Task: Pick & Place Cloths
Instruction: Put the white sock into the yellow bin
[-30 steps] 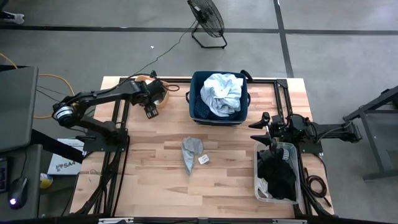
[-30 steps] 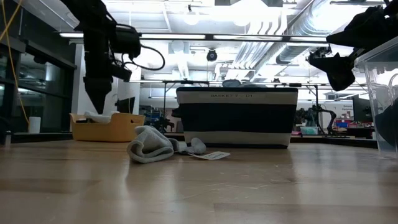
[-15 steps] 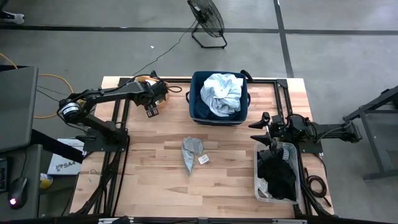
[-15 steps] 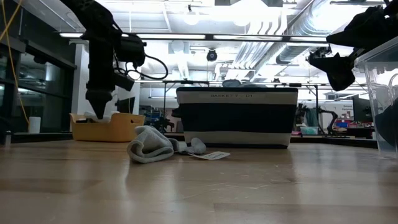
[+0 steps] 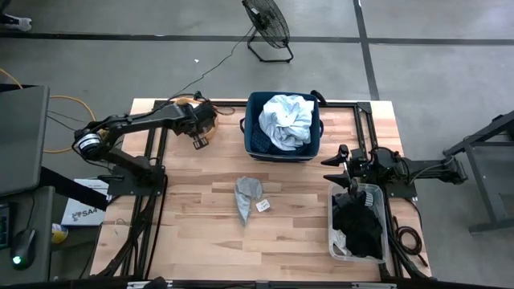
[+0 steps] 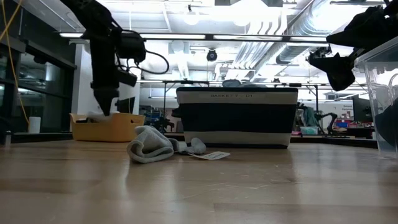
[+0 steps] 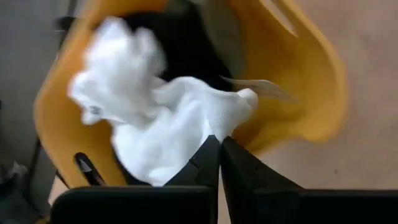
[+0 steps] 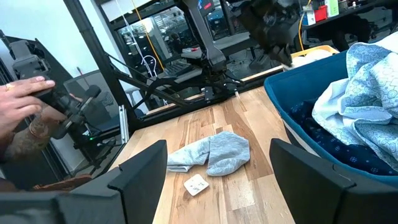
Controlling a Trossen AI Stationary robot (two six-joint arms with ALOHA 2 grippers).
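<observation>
- High view: we see the left gripper (image 5: pixel 198 141) at the far-left of the table (image 5: pixel 193 233), over the orange tub (image 5: pixel 206 117). Vs. 1 s ago it has shifted slightly to the right. The right gripper (image 5: pixel 344 157) waits at the right, above the clear bin (image 5: pixel 338 241) w/ black pieces (image 5: pixel 359 225), unmoved. Grey-green socks (image 5: pixel 247 195) lie mid-table w/ a small tag (image 5: pixel 263 206) beside them. The pale blue-white shirt (image 5: pixel 287 120) sits in the navy bin (image 5: pixel 257 141), far centre.
- Low view: the left gripper (image 6: pixel 104 102) points down at the orange tub (image 6: pixel 107 127), far left. White cloth shows at the rim under it; socks (image 6: pixel 152 144) untouched on the wood, near the navy bin (image 6: pixel 236 118).
- Left wrist view: fingers (image 7: pixel 202 163) now pressed together, clenched; they stood apart a sec ago. The tips meet at the edge of a small white piece (image 7: pixel 161 124) in the tub (image 7: pixel 292 81). We can't tell if any fabric is pinched; pick looks begun, lift not yet done.
- Right wrist view: right fingers (image 8: pixel 143 171) spread wide, nothing between them. Socks (image 8: pixel 208 152), tag (image 8: pixel 196 184), shirt (image 8: pixel 367 93) ahead. A person's hand (image 8: pixel 22 99) works a handle beyond the table, far left.
</observation>
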